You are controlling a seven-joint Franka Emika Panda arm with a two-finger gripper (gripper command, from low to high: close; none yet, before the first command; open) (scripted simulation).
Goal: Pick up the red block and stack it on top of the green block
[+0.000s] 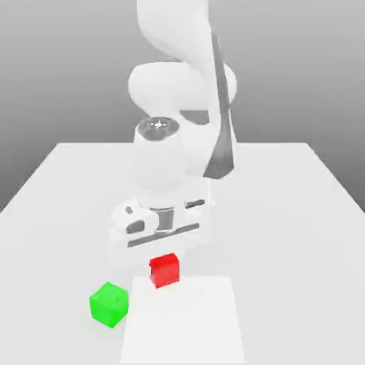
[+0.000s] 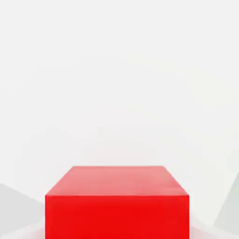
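Observation:
The red block (image 1: 165, 270) is a small cube near the front of the white table (image 1: 285, 214), directly beneath my gripper (image 1: 164, 251). The white hand hangs low over the cube and covers the space just above it. In the hand view the red block (image 2: 116, 203) looms very close, its top face and one side showing. The green block (image 1: 109, 304) stands on the table a short way off, toward the exterior view's left and nearer the front edge, apart from the red one. Whether the red block rests on the table or hangs just above it I cannot tell.
My white arm (image 1: 178, 93) rises behind the hand in the middle of the exterior view. A paler rectangular patch (image 1: 185, 321) marks the tabletop at the front, beside the green block. Open table surface stretches to both sides and behind.

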